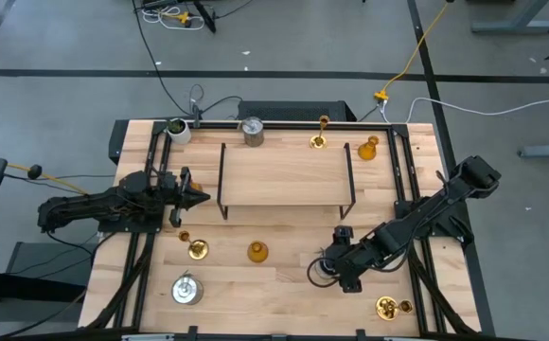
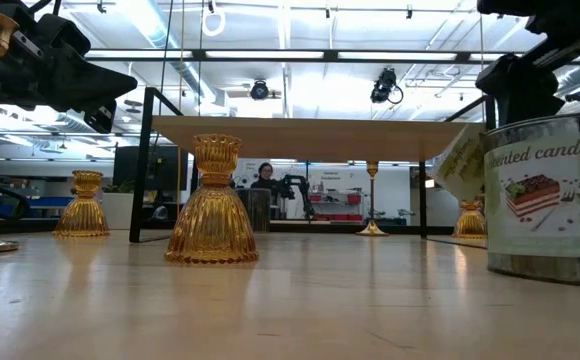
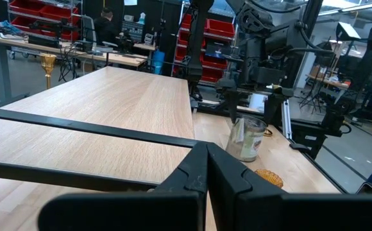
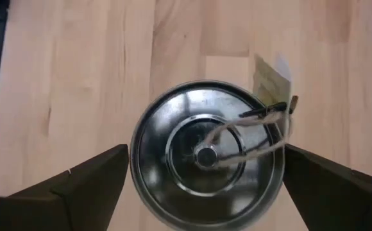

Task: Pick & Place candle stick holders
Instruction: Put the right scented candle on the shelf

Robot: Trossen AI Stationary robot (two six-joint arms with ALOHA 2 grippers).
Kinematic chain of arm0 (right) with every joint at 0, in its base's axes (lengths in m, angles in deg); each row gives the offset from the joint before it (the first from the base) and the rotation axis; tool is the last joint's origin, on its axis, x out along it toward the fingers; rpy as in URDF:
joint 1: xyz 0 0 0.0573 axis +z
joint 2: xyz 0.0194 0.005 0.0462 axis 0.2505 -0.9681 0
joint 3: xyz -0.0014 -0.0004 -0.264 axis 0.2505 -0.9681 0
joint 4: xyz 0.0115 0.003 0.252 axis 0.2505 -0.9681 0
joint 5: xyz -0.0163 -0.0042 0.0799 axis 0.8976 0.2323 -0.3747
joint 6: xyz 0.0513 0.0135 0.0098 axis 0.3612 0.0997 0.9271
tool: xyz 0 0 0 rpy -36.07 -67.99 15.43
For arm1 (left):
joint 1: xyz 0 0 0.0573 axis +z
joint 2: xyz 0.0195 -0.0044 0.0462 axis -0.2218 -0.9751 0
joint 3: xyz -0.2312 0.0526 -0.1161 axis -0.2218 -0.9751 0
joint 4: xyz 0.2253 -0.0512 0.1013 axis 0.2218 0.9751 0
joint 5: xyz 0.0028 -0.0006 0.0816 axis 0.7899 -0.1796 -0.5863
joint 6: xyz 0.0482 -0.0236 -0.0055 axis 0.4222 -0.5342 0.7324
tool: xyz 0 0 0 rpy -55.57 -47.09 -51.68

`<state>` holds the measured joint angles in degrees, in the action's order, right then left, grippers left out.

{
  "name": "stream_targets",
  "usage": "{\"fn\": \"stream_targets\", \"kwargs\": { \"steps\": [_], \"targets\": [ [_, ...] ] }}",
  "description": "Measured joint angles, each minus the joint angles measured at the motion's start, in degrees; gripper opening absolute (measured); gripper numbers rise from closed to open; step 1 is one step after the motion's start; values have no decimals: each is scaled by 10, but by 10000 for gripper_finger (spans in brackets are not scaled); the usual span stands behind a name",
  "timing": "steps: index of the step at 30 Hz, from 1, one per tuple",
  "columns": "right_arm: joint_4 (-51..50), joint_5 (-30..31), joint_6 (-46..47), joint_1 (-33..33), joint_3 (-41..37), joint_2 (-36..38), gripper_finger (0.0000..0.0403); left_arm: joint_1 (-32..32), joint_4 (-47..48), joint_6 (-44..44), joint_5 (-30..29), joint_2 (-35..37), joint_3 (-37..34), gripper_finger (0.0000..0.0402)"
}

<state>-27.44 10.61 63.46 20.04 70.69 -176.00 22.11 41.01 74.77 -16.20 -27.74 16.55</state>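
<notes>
A silver-grey can-shaped holder (image 1: 323, 273) with a twine-tied tag stands on its base on the table at the front right; it also shows in the low view (image 2: 545, 200). My right gripper (image 4: 205, 173) is open above it, pointing down, one finger on each side of the round lid (image 4: 205, 154). My left gripper (image 1: 197, 197) is shut and empty at the left end of the wooden rack (image 1: 284, 175). Amber holders (image 1: 256, 251) (image 1: 368, 149), gold brass holders (image 1: 197, 249) (image 1: 319, 142) (image 1: 388, 306) and two more silver cans (image 1: 186, 289) (image 1: 252, 130) stand about the table. My right gripper straddles the silver can from above, its fingertips (image 4: 118, 160) close beside the lid's rim (image 4: 138, 160). I cannot tell whether they touch it. The can stands upright on the table.
The wooden rack with black wire sides fills the table's middle. A small whitish cup with dark green contents (image 1: 177, 129) stands at the back left. Black rails run along both table sides. A person shows far off in the room beyond (image 2: 263, 178).
</notes>
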Motion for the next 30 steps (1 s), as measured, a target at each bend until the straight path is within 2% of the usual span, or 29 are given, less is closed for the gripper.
{"fn": "stream_targets", "kwargs": {
  "steps": [8,14,25,30],
  "targets": [
    [38,22,-10,0,-34,0,400,0,0,0,0,0,0,7],
    [95,11,-17,-1,-54,0,400,0,0,0,0,0,0,7],
    [97,8,-18,-1,-56,0,399,0,0,0,0,0,0,7],
    [97,9,-18,-1,-56,0,384,0,0,0,0,0,0,7]
  ]
}}
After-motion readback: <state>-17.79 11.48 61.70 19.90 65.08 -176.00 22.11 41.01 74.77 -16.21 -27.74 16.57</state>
